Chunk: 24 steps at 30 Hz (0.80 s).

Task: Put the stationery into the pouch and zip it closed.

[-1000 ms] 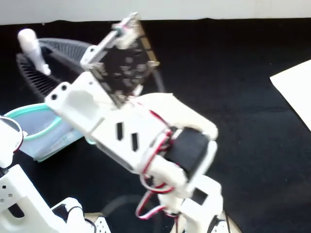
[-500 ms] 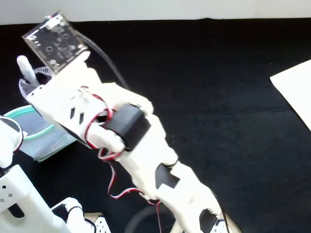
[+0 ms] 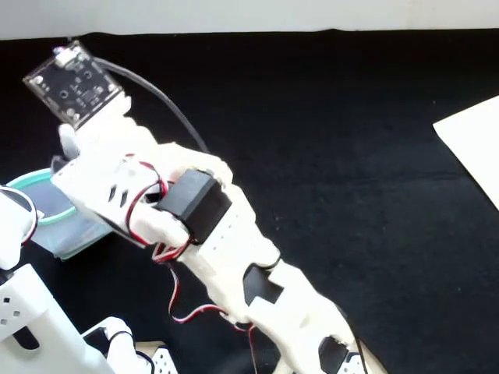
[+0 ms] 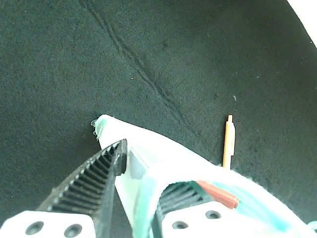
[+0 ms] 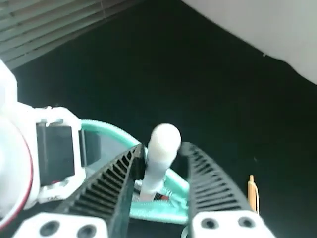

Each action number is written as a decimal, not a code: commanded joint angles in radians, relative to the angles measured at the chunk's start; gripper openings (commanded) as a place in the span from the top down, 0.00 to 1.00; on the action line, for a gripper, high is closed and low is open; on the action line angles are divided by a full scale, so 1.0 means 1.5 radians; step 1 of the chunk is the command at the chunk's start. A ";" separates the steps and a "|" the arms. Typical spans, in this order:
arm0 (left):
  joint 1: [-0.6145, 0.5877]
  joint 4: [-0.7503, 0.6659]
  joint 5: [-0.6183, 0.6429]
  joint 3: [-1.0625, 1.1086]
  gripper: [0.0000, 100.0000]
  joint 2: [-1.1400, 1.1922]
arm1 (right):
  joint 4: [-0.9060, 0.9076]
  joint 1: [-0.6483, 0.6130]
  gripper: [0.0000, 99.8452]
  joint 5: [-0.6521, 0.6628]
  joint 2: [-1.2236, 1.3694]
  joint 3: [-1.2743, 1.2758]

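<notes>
The right gripper (image 5: 163,151) had its ribbed jaws clamped on a white round-capped tube (image 5: 164,136), its lower end at the mouth of the teal-rimmed pouch (image 5: 109,130). The left gripper (image 4: 143,171) was closed on the pouch's pale rim, and a red-tipped item (image 4: 218,196) lay inside. A yellow pen (image 4: 228,141) lay on the black tablecloth (image 4: 99,59), just beside the pouch.

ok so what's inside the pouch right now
A red-orange item shows inside the pouch mouth. The white stick in the right gripper stands at the opening; whether its lower end is inside is hidden. The fabric covers anything deeper.
</notes>
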 commanded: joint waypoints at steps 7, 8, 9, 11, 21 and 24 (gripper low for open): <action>0.010 -0.013 -0.010 0.030 0.99 0.005 | 0.017 -0.018 0.74 -0.003 -0.079 -0.073; 0.010 -0.013 -0.010 0.030 0.99 0.005 | 0.017 -0.015 0.74 -0.003 -0.096 -0.073; 0.011 -0.013 -0.010 0.030 0.99 0.005 | 0.017 -0.008 0.74 -0.003 -0.111 -0.073; 0.011 -0.013 -0.010 0.030 0.99 0.005 | 0.017 0.017 0.74 -0.003 -0.143 -0.073; 0.012 -0.013 -0.010 0.031 0.99 0.005 | 0.041 0.353 0.74 0.000 -0.120 0.067; 0.012 -0.013 -0.010 0.031 0.99 0.005 | 0.027 0.381 0.74 0.094 -0.067 0.220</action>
